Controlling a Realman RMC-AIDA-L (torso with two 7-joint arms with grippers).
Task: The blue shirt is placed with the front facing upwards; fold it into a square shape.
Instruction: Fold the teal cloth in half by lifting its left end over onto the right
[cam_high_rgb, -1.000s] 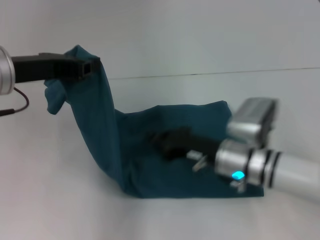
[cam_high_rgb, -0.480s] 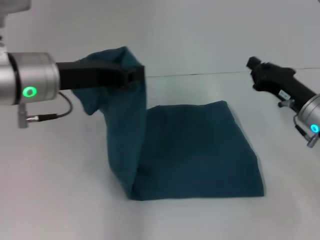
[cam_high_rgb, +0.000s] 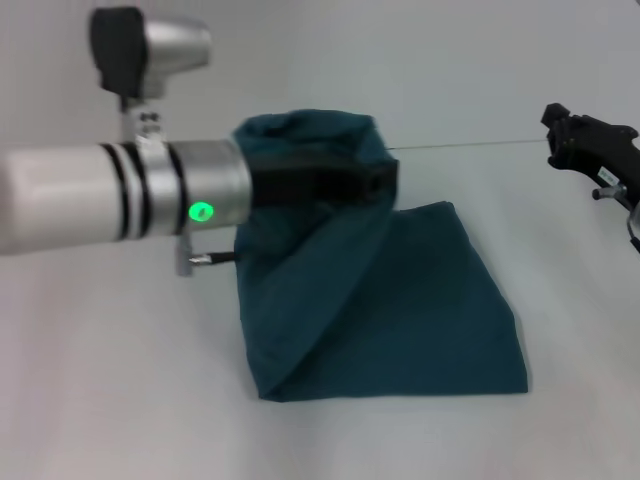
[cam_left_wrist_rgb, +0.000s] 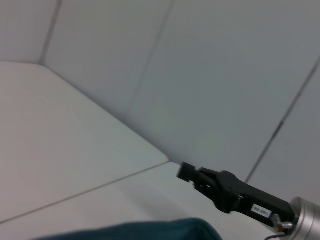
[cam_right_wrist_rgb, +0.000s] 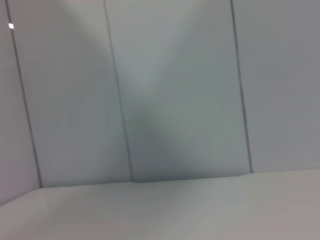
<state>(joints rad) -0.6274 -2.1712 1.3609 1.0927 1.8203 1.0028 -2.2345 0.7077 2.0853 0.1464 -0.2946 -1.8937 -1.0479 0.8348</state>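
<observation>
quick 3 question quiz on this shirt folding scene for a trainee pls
1. True or false: the left gripper holds part of the dark teal-blue cotton shirt lifted off the white table.
2. Which gripper is away from the shirt, holding nothing?
3. Multiple choice: the shirt's lower part is A) flat on the table, B) hanging over an edge, C) rolled up.

Key: 1 true; 2 the right gripper, raised at the far right; 3 A.

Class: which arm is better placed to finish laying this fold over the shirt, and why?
Left. The left gripper holds the shirt's raised edge above the flat part; the right gripper is off to the side, clear of the cloth.
</observation>
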